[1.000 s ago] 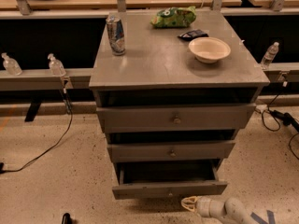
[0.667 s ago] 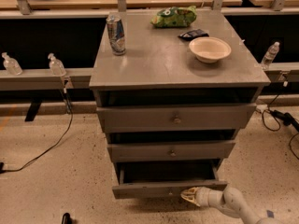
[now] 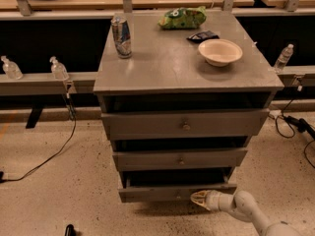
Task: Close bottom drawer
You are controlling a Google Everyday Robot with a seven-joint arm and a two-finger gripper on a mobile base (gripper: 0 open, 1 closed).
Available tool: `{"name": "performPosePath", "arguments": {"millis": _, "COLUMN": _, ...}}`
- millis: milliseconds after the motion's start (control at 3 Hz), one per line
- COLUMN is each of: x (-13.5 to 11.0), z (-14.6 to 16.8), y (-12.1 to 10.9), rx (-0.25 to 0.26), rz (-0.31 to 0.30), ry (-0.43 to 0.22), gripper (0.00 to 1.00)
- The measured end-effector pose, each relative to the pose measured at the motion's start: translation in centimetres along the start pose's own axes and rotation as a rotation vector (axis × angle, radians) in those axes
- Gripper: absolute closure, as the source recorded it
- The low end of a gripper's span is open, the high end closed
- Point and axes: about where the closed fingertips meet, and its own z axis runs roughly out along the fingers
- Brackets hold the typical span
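Note:
The bottom drawer [image 3: 162,192] is the narrowest of three grey drawers in the grey cabinet [image 3: 182,68]. It stands pulled out a little, with a dark gap above its low front panel. My gripper [image 3: 199,197] is low at the right of the view, on a white arm coming in from the bottom right. Its tip is against the right part of the drawer's front panel. The drawer's knob is hard to make out beside the gripper.
The top drawer [image 3: 186,124] and middle drawer [image 3: 180,159] sit above. On the cabinet top stand a can [image 3: 121,35], a white bowl [image 3: 220,51], a green chip bag [image 3: 182,17] and a dark packet [image 3: 203,36]. Cables [image 3: 54,151] lie on the speckled floor.
My gripper has moved up and slightly left, from the floor in front of the drawer to its front panel. The drawer is a little less far out than before.

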Motion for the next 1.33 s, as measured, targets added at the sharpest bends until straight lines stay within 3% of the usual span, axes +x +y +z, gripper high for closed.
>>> {"name": "performPosePath", "arguments": {"millis": 667, "x": 3.0, "z": -0.5, "y": 8.6, "rx": -0.009, "rz": 0.007, "ry": 0.002, "gripper": 1.0}}
{"name": "performPosePath", "arguments": {"millis": 1000, "x": 3.1, "z": -1.0, "y": 9.7, "rx": 0.001, "rz": -0.001, "ry": 0.002, "gripper": 1.0}}
{"name": "performPosePath", "arguments": {"millis": 1333, "x": 1.7, "z": -0.4, "y": 7.1, "rx": -0.003, "rz": -0.046, "ry": -0.011, "gripper": 1.0}}
